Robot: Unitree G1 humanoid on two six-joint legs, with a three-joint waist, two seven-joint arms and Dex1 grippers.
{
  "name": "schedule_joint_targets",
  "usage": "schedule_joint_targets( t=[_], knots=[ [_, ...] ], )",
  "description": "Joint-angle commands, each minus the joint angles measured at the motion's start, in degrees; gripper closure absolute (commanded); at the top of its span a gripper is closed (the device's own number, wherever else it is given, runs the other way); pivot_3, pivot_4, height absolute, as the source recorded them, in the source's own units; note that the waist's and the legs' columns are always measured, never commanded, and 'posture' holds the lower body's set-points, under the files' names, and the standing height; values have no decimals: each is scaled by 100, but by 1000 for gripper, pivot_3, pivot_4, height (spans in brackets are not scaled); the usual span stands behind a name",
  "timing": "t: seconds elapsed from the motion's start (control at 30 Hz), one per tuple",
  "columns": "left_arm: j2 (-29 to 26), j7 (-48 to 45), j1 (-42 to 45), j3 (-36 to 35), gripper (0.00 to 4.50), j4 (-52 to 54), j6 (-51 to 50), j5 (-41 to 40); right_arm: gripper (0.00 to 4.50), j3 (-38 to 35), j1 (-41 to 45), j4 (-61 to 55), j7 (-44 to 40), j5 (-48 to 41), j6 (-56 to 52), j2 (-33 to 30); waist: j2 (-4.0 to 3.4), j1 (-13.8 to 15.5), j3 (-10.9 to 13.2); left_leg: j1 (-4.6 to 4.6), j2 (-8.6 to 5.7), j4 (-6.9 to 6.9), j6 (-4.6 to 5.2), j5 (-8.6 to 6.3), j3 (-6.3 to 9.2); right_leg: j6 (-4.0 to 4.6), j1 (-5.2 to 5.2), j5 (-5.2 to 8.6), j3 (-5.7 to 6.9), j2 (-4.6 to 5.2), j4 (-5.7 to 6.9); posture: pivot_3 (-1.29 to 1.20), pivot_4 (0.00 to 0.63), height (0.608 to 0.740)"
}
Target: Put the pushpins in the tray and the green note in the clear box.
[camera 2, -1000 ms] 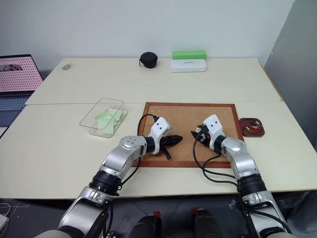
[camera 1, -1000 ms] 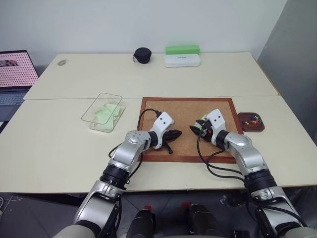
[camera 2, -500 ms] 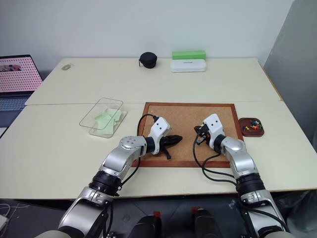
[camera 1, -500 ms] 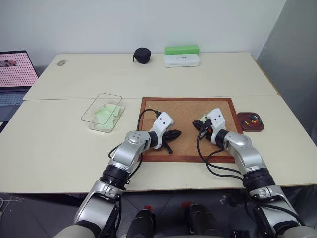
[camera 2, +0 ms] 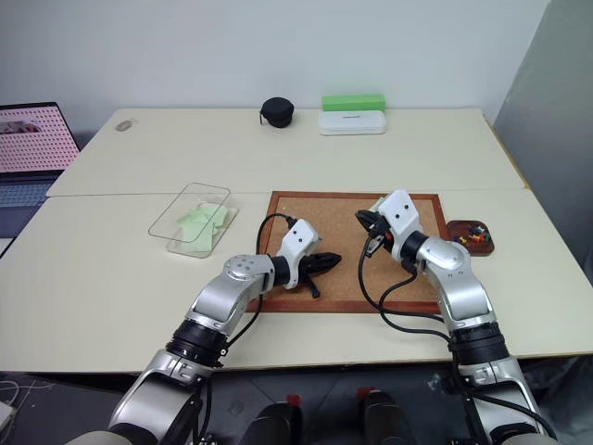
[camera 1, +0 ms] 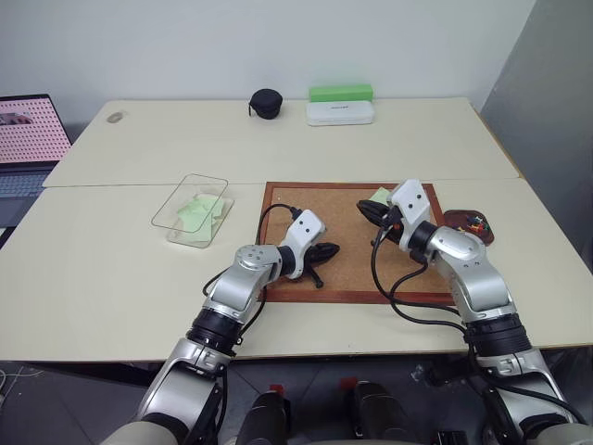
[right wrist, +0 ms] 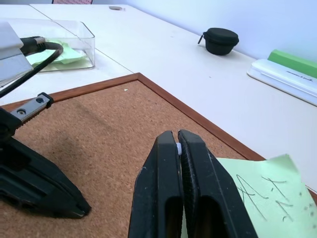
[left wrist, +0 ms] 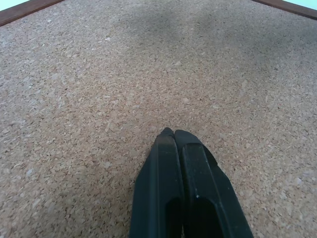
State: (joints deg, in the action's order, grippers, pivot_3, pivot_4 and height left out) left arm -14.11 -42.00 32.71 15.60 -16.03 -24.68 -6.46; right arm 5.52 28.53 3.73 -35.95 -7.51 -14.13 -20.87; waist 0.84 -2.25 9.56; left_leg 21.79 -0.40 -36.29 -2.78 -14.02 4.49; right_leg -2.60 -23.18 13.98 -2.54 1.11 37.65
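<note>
Pale-green paper, the green note (right wrist: pixel 257 196), is seen lying at the far right corner of the corkboard (camera 1: pixel 343 278), just beside the right gripper (right wrist: pixel 177 136); that gripper is clenched, its fingers pressed together with a small pale speck caught at the tips; whether this is a pushpin cannot be told. The note itself is not gripped; it rests against the board under the right fingers. The left gripper (left wrist: pixel 173 133) is clenched on nothing and is held low over the bare cork near the board's left side.

The tray (camera 1: pixel 468 232) sits just right of the board on the table (camera 1: pixel 111 269) and already holds several coloured pushpins (camera 1: pixel 476 222); the clear box (camera 1: pixel 192 209) stands well apart to the left and holds pale-green paper.

The step in hand is judged to be pin removal from the remaining note; if a pin is indeed held, a short carry right to the tray and a release over it are called for; the freed note is then to be pinched by an edge and taken across the board to the clear box.
</note>
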Motion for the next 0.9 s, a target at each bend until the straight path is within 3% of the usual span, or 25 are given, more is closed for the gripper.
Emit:
schedule_joint_targets(
  t=[0.03, 0.17, 0.3, 0.67, 0.9],
  knots=[
    [-18, 112, -119, 88, 4500, -293, -176, 199, 4463, -38, 19, -219, -22, 169, 197, -230, 0, 3, 0, 0, 0, 0, 0, 0, 0, 0, 0, 0, 0, 0, 0, 0, 150, 740],
    [78, 223, -64, -118, 4500, -322, -118, 72, 4463, 351, -167, -152, -213, 844, 908, -758, 0, 28, 0, 0, -1, 0, 0, 0, -1, 0, 0, 0, -1, 0, -1, 0, 150, 740],
    [244, 319, 34, -532, 4500, -245, -291, -250, 4463, 151, -140, -36, 18, 857, 1065, -815, 3, 22, 2, 2, -2, 0, 0, 0, -3, -1, 0, 0, -1, 1, -5, 0, 150, 740],
    [688, 343, 25, -1232, 2505, 369, -682, -1184, 4500, -933, 355, -579, 762, -515, -734, 99, 8, 13, 10, 14, 1, 0, -1, 0, 3, 1, -9, -1, 2, 1, -2, 0, 150, 740],
    [952, 326, -44, -1323, 967, 792, -532, -1544, 4500, -1322, 676, -903, 1325, -1095, -1584, 514, 8, 35, 12, 16, -1, 1, -1, 0, 4, 2, -11, -1, 3, 4, -3, 0, 150, 740]
  ],
)
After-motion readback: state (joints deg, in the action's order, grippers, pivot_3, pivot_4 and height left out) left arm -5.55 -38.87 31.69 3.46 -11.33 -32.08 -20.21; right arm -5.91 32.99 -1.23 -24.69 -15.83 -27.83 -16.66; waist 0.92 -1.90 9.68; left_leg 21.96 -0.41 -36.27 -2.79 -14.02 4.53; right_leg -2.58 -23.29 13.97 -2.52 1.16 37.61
